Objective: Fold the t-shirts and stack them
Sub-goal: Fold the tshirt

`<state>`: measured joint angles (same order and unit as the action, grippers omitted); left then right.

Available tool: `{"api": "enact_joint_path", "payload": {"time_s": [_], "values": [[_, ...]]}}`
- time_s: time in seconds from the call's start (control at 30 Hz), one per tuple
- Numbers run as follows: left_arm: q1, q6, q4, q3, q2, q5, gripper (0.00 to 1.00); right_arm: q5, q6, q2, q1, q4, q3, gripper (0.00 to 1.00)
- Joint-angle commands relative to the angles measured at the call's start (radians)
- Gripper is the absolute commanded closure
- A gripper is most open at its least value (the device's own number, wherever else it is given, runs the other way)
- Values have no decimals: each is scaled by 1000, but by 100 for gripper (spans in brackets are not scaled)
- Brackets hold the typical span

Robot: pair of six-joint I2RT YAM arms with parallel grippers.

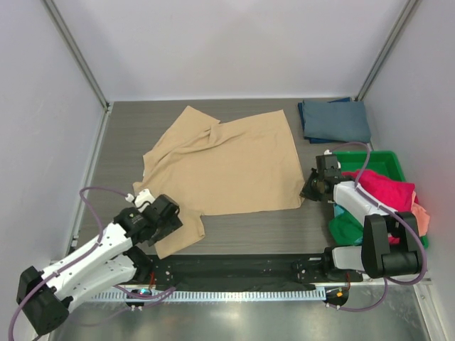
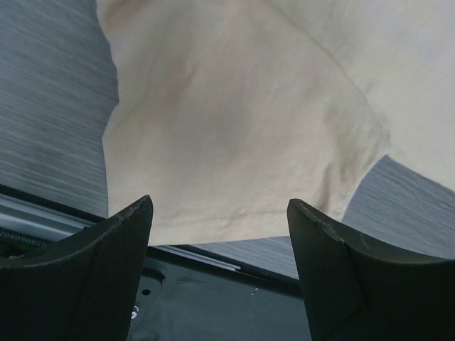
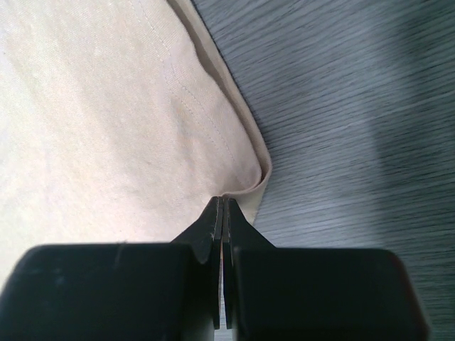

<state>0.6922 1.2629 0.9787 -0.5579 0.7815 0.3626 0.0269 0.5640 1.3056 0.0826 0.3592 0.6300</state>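
A tan t-shirt (image 1: pixel 227 163) lies spread over the middle of the table, one sleeve reaching toward the near left. My left gripper (image 1: pixel 165 219) hovers over that sleeve's hem, open, with nothing between its fingers. In the left wrist view the sleeve (image 2: pixel 234 121) fills the space beyond the left gripper (image 2: pixel 220 206). My right gripper (image 1: pixel 310 187) is at the shirt's near right corner. In the right wrist view the right gripper (image 3: pixel 224 201) is shut on the hem of the tan cloth (image 3: pixel 106 142). A slate blue-grey t-shirt (image 1: pixel 334 121) lies folded at the back right.
A green bin (image 1: pixel 387 162) stands at the right edge and holds a magenta shirt (image 1: pixel 384 190), a green one (image 1: pixel 348 224) and a peach one (image 1: pixel 421 217). A black rail (image 1: pixel 234 270) runs along the near edge. Grey walls close in both sides and the back.
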Motion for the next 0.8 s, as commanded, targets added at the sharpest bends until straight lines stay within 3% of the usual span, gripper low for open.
{"api": "enact_joint_path", "payload": {"time_s": [0.0,0.17,0.4,0.7,0.77], "values": [[62,157,66,47,28,33,23,10,14,-22,-3,-23,-4,99],[173,237,98,92,-24,-4,25,7,0,1,-3,-29,2,99],[190,233,54,168,-74,-41,21,18,7,27,-4,-48,5,99],[191,208,-8,139,50,-62,14,21,7,53,-3,-62,13,99],[191,201,-87,156,90,-106,15,30,10,67,-4,-66,16,99]]}}
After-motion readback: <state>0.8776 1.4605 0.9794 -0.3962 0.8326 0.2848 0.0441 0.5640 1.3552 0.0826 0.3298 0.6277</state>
